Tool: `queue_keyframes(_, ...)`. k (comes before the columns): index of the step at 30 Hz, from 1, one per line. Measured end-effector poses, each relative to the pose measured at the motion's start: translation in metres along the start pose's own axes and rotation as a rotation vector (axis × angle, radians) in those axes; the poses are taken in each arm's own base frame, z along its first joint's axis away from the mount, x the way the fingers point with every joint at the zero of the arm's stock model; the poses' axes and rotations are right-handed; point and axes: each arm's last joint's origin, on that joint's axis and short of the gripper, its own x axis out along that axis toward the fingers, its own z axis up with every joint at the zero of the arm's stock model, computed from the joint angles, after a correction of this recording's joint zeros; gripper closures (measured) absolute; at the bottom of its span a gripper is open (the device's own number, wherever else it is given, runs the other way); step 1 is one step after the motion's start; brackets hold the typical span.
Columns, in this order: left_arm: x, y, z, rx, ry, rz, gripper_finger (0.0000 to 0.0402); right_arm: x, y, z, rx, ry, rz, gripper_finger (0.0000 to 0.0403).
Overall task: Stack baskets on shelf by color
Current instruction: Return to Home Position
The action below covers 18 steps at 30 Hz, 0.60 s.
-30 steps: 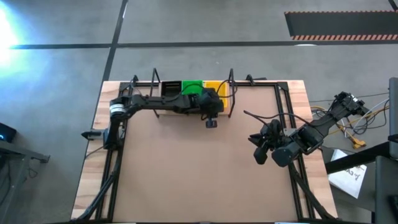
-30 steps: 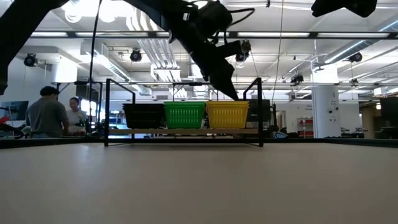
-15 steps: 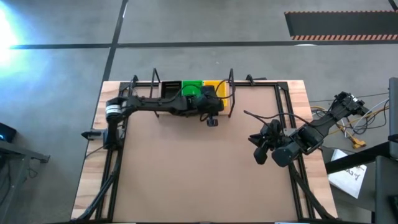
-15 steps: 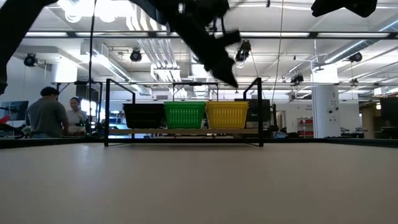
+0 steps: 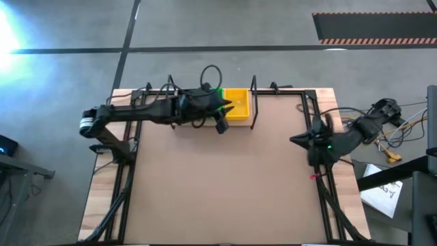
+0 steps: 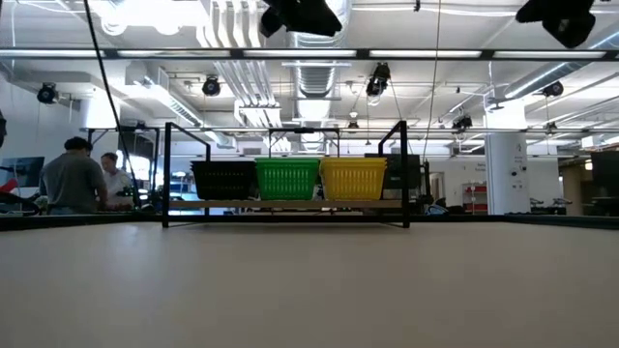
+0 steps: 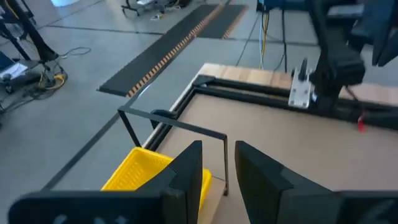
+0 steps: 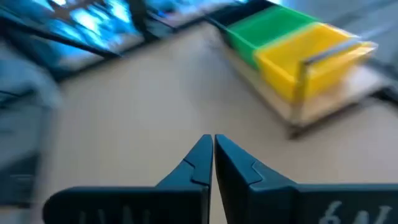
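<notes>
the baskets [image 6: 287,172] sit in a row on the shelf [image 6: 285,204]: the black basket [image 6: 224,180], the green basket [image 6: 287,184] and the yellow basket [image 6: 353,178]. the left gripper [image 5: 221,126] hangs above the shelf's front edge by the green basket, with the yellow basket just beyond its tips, its fingers [image 7: 189,177] a little apart and holding nothing. the right gripper [image 5: 298,140] hangs well off past the yellow end of the shelf, near the table [image 5: 225,191] edge, its fingers [image 8: 199,162] pressed together and empty.
</notes>
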Motion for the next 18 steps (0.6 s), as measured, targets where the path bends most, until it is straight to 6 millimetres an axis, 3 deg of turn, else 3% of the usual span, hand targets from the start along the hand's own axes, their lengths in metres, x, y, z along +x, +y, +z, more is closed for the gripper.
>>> queue_keyframes(8,-0.024,0.004,-0.002,-0.142,-0.018,-0.045,0.0323,-0.003,-0.032,-0.039,0.065,-0.217,0.372,0.0394)
queue_keyframes(13,-0.034,-0.001,-0.001,-0.261,-0.021,-0.15,0.0323,0.004,-0.044,-0.062,0.031,-0.314,0.445,0.0394)
queue_keyframes(18,-0.049,-0.01,0.003,-0.346,-0.034,-0.25,0.0323,0.021,-0.037,-0.077,-0.03,-0.315,0.482,0.0394)
